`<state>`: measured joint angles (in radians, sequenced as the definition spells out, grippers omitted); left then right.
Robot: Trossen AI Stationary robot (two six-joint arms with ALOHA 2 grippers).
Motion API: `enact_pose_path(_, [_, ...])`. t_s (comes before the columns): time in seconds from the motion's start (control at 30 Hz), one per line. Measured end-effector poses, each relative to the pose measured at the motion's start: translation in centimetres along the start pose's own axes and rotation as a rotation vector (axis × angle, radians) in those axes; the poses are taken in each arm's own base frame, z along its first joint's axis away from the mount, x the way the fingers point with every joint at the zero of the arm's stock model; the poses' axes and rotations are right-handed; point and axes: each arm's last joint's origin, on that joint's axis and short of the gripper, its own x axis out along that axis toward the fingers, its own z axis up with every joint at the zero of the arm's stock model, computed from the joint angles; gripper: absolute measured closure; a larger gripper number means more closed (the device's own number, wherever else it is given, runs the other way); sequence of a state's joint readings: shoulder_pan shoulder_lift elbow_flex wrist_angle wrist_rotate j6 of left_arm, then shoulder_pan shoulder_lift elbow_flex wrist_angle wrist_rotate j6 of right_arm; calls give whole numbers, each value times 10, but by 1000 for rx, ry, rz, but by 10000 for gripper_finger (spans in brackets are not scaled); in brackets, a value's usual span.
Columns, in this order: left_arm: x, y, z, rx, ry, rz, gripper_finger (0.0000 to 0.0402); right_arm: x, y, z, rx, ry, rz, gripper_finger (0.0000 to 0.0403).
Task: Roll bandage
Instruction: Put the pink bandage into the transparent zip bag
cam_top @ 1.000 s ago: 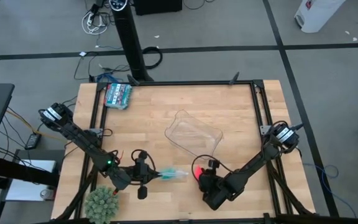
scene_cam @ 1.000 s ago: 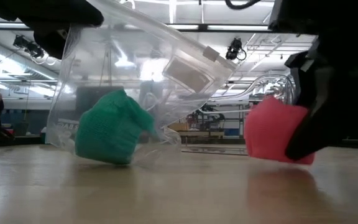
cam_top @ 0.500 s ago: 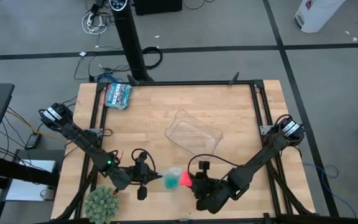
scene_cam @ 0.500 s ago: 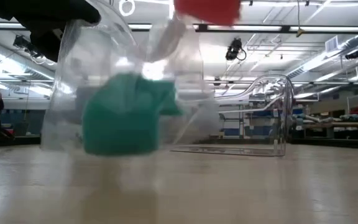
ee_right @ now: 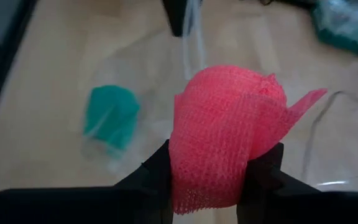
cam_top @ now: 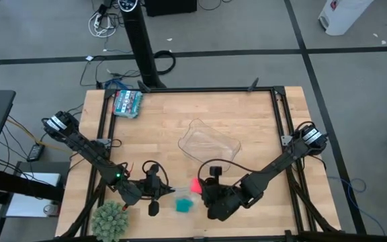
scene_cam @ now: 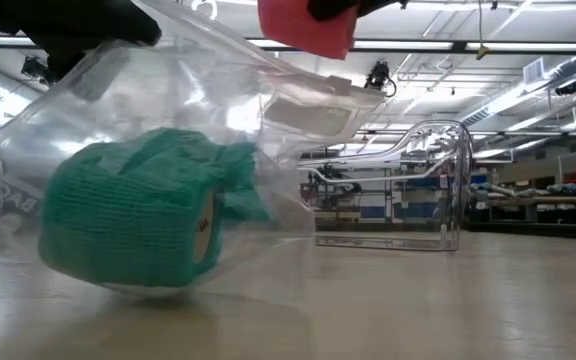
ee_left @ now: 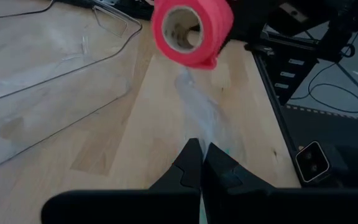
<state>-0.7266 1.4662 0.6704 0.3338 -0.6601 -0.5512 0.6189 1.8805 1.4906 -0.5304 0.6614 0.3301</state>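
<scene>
Two grippers work close together at the near edge of the table (cam_top: 247,121). Right gripper (ee_right: 210,165) has its fingers clamped on the bandage (ee_right: 225,134), a pink-red roll with a loose tail, holding it clear of the wood; in the low view the bandage (scene_cam: 306,25) hangs above the mouth of the bag (scene_cam: 268,110). Left gripper (ee_left: 199,163) has its fingers pinched together on the thin edge of that clear bag (ee_left: 204,118), and the bandage (ee_left: 191,31) shows end-on just beyond, its cardboard core facing the camera. Inside the bag lies a teal roll (scene_cam: 133,220), resting on the tabletop. From above, the teal roll (cam_top: 183,204) sits between the two grippers, with the bandage (cam_top: 195,183) just beside it. Farther back stands a clear tray (cam_top: 210,144). A green plant (cam_top: 109,218) sits at the near left corner, and a packet (cam_top: 127,102) at the far left.
</scene>
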Motion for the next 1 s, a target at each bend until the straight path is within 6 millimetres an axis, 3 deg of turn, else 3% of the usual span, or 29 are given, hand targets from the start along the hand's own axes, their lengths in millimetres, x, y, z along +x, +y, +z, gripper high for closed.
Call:
enact_pose_path(0.53, [0,0,1,18,-23,18,399,19,-20,17,-35,-48,95,288])
enact_pose_path(1.0, [-1,-4,14,95,-154,35,399,22,-22,22,-47,-71,188,288])
